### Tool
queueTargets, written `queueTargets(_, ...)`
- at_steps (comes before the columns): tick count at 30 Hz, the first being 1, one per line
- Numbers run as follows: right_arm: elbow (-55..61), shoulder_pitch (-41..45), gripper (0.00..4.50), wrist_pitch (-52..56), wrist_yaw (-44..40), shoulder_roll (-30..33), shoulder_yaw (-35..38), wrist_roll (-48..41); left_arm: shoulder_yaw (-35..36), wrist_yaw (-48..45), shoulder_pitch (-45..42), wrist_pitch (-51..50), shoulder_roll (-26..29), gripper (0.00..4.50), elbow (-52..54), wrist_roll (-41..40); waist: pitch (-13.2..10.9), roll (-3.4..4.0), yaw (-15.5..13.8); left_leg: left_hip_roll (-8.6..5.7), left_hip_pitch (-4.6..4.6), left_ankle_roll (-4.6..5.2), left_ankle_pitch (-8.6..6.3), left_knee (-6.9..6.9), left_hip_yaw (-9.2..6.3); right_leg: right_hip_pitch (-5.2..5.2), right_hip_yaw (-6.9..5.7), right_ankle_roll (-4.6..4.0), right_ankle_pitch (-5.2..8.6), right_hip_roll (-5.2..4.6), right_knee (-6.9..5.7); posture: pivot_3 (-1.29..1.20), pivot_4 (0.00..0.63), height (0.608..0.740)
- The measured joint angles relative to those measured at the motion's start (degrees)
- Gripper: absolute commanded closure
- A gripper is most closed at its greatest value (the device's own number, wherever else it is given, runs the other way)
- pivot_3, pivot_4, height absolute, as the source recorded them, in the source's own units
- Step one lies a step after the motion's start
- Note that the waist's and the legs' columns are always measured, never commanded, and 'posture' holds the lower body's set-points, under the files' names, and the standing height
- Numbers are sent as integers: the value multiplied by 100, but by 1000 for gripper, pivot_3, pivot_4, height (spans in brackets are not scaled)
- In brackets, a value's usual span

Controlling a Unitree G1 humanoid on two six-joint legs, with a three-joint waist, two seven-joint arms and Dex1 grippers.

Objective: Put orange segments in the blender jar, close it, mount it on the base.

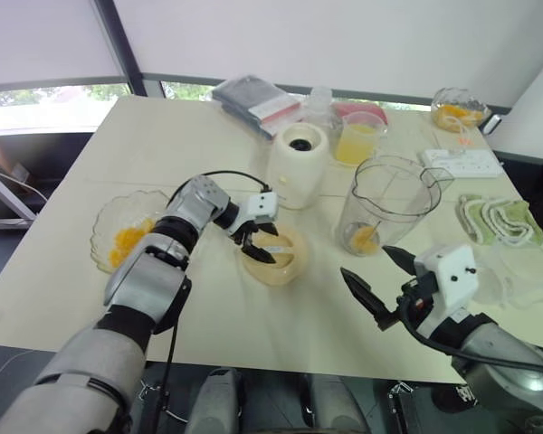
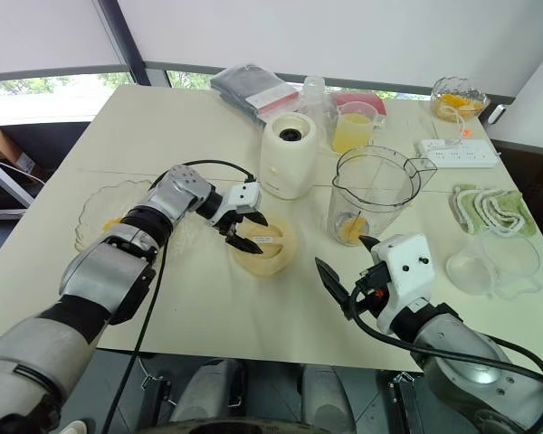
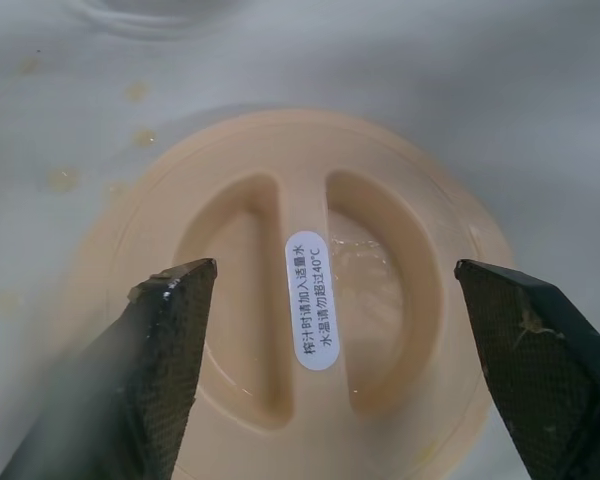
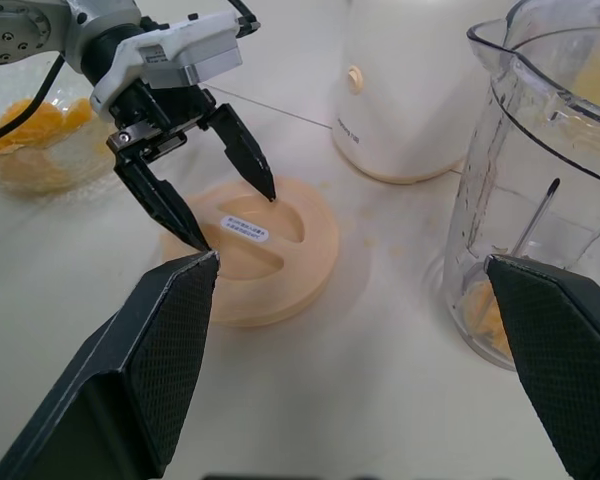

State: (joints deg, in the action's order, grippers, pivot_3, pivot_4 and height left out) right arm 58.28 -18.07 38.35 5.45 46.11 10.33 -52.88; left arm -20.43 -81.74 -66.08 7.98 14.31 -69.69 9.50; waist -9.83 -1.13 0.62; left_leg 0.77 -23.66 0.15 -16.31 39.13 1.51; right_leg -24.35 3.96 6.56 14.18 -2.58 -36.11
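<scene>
Blender jar (image 1: 389, 203) stands lidless; left gripper (image 1: 258, 242) straddles the lid (image 1: 276, 258).

Pale peach round plastic lid (image 1: 273, 255), white oval sticker with dark print on centre rib. Squat cream-white rounded base (image 1: 299, 165), dark round socket on top. Clear plastic blender jar (image 1: 387, 206), orange-yellow segments (image 1: 364, 239) at bottom. Clear glass bowl (image 1: 127, 226), orange pieces inside. Cream surface (image 1: 163, 145). Black cross-hatched fingers (image 3: 170, 340).

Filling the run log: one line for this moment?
left gripper: open over lid | right gripper: open, idle | blender jar: uncapped, off base
</scene>
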Motion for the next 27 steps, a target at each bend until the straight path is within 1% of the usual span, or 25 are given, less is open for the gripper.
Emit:
queueTargets(7, 0, 1, 22, 1, -2, 0, -41, 65, 0, 107, 1, -19, -92, 516, 0, 6, 0, 0, -2, 0, 0, 0, 0, 1, 0, 0, 0, 3, -2, 0, 0, 0, 150, 740)
queueTargets(10, 0, -9, 22, 1, -2, 1, -62, 84, -2, 118, 1, -24, -110, 1325, 0, 11, 0, 0, -2, -1, 0, 0, 0, 0, 0, 0, 0, 5, -3, 0, -1, 0, 150, 740)
queueTargets(11, 0, -21, 22, 1, -2, 1, -63, 86, -2, 131, 2, -25, -122, 1746, 0, 13, 0, 0, -2, -1, 0, 0, 0, 1, 1, 0, 0, 5, -3, 0, -1, 0, 150, 740)
queueTargets(21, 0, -119, 22, -48, 39, 18, -85, 91, -7, 350, 3, -37, -210, 1746, -1, 154, 1, 0, 1, -1, 1, 0, 0, 2, 1, 0, 0, 6, -3, 0, -4, 0, 150, 740)
queueTargets(27, 0, -117, 22, -85, 94, 43, -106, 93, -138, 582, 20, -25, -226, 1746, -134, 466, 2, -1, -1, -3, 2, 0, 0, 2, 1, 1, 0, 7, -4, 1, -5, 0, 150, 740)
